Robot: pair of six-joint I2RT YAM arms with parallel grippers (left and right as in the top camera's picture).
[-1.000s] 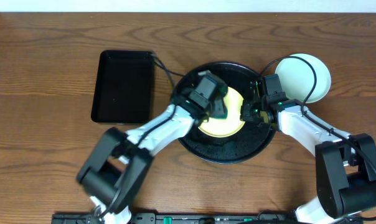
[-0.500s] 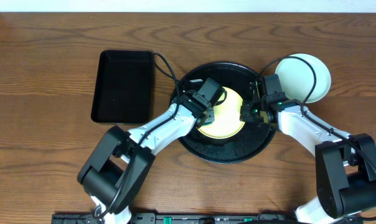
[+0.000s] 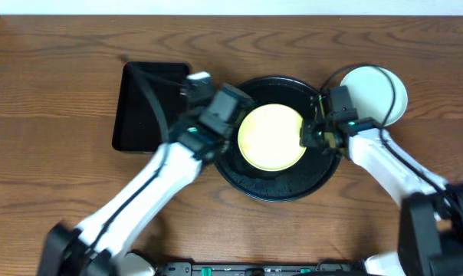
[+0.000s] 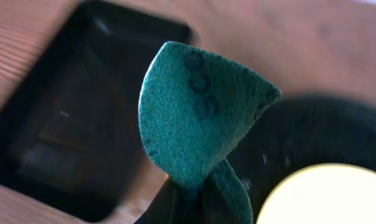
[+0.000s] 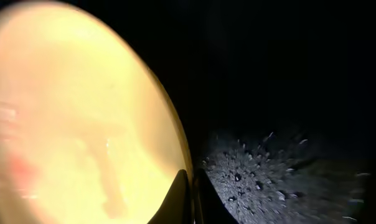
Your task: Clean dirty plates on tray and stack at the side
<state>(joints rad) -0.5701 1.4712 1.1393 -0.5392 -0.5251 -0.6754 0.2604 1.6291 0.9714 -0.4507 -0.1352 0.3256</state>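
Observation:
The pale yellow plate (image 3: 271,138) is being lifted off the round black tray (image 3: 277,188), its face uncovered. My right gripper (image 3: 312,136) is shut on the plate's right rim; the right wrist view shows its jaws (image 5: 191,193) pinching the plate's edge (image 5: 70,124) over the wet tray (image 5: 287,168). My left gripper (image 3: 216,115) is blurred over the tray's left rim, shut on a green scouring pad (image 4: 197,112), jaws (image 4: 194,196) at the bottom. A mint-green plate (image 3: 373,96) sits on the table right of the tray; whether another lies under it I cannot tell.
A rectangular black tray (image 3: 151,107) lies left of the round tray and also shows in the left wrist view (image 4: 76,124). A cable arcs over the mint-green plate. Bare wooden table (image 3: 63,176) surrounds both trays.
My left gripper has lifted off the yellow plate and swung left toward the rectangular tray with the pad. The plate's face is now uncovered. The right gripper stays on the rim.

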